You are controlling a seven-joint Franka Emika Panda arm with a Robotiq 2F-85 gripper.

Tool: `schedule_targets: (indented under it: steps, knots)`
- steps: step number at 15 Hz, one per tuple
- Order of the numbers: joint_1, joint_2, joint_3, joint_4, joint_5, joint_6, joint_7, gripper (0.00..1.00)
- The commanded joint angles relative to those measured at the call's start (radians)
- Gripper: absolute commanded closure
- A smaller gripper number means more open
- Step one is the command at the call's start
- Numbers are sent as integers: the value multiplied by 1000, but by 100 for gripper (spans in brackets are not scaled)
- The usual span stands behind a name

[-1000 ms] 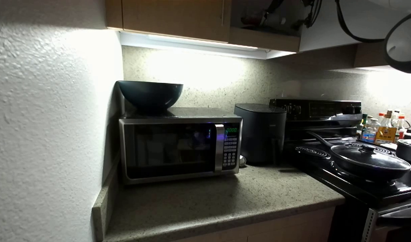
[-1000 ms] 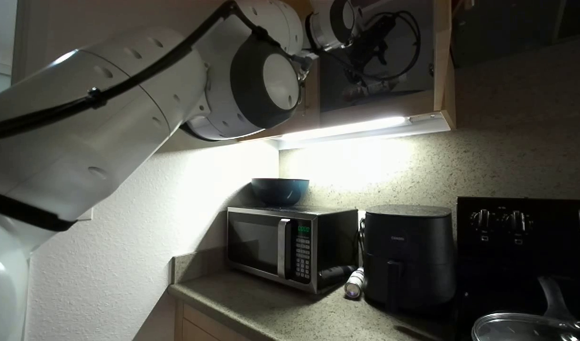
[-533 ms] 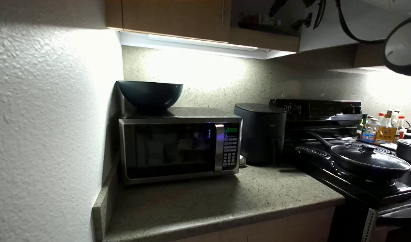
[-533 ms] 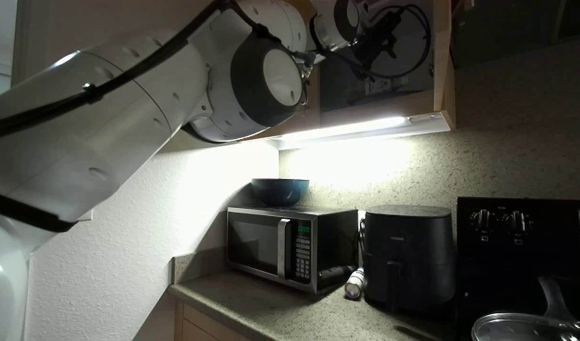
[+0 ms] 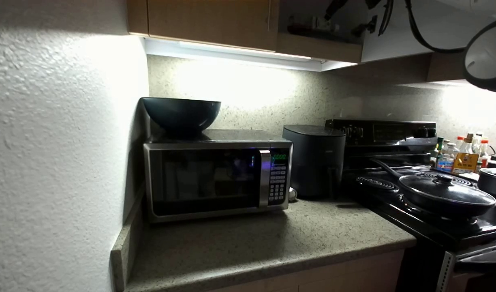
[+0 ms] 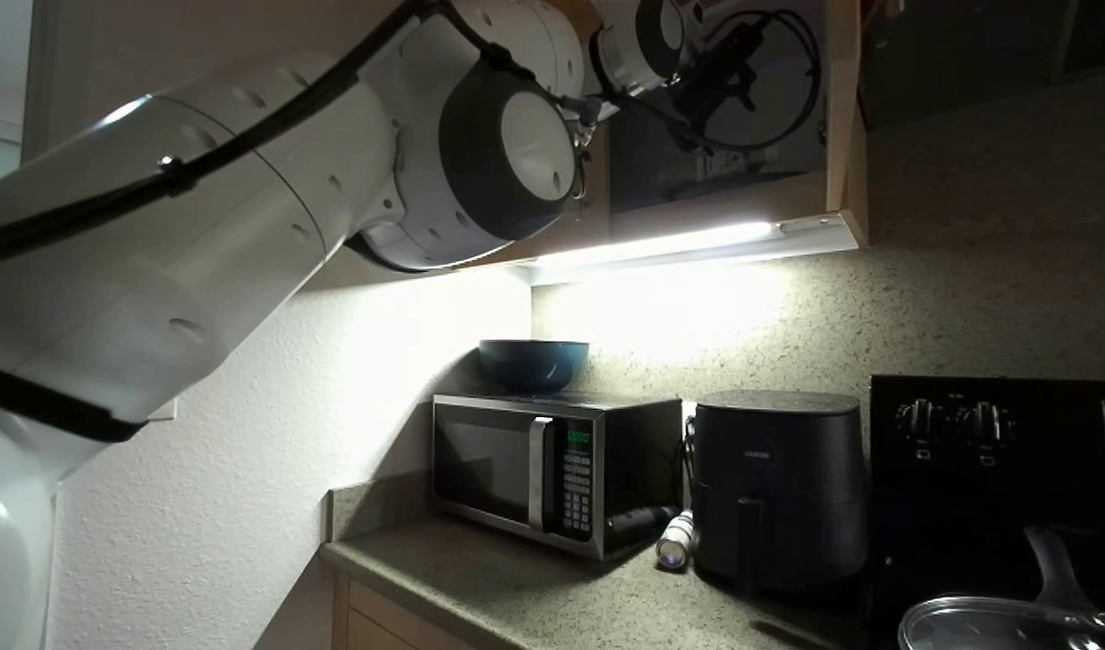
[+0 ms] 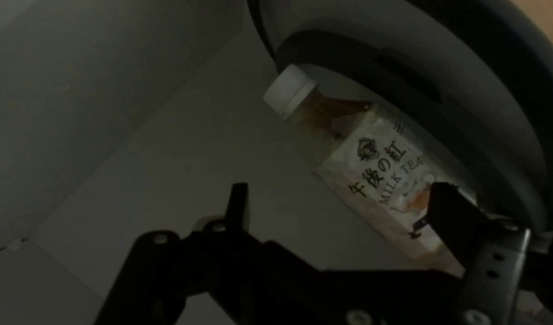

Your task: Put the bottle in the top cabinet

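The bottle [image 7: 380,176], with a white cap and a pale milk tea label, lies on its side inside the top cabinet. It shows dimly in both exterior views [image 5: 323,23] [image 6: 722,163]. The top cabinet [image 5: 211,20] has an open compartment above the light strip, and its lower board shows in an exterior view [image 6: 724,209]. My gripper [image 7: 338,185] is open, its fingers wide apart. In the wrist view the right finger overlaps the bottle's label; the left finger is over bare cabinet floor. In both exterior views the gripper [image 6: 697,135] is above the bottle, apart from it.
A dark round-rimmed object [image 7: 416,76] is beside the bottle in the cabinet. Cabinet side panel [image 6: 844,135] and a looping cable [image 6: 810,90] are close to the gripper. Below are the microwave [image 5: 207,178], bowl [image 5: 181,115], air fryer [image 6: 778,487] and covered pan [image 5: 446,190].
One second ago my gripper was low at the bottle. It has since moved only slightly, leaving the bottle on the cabinet floor. The last half second shows almost no motion.
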Motion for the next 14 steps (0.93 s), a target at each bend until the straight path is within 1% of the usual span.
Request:
schedule_targets:
  steps: [1, 6, 8, 9, 11, 14]
  knots:
    - [33, -43, -20, -18, -55, -28, -5, 0]
    - [62, -79, -71, -4, -128, -14, 56, 0]
    - [62, -94, -90, -1, -144, -13, 116, 0]
    - [57, -84, -64, -15, -124, 8, 67, 0]
    - [57, -95, -74, -15, -129, 8, 91, 0]
    - [57, -96, -77, -15, -130, 8, 95, 0]
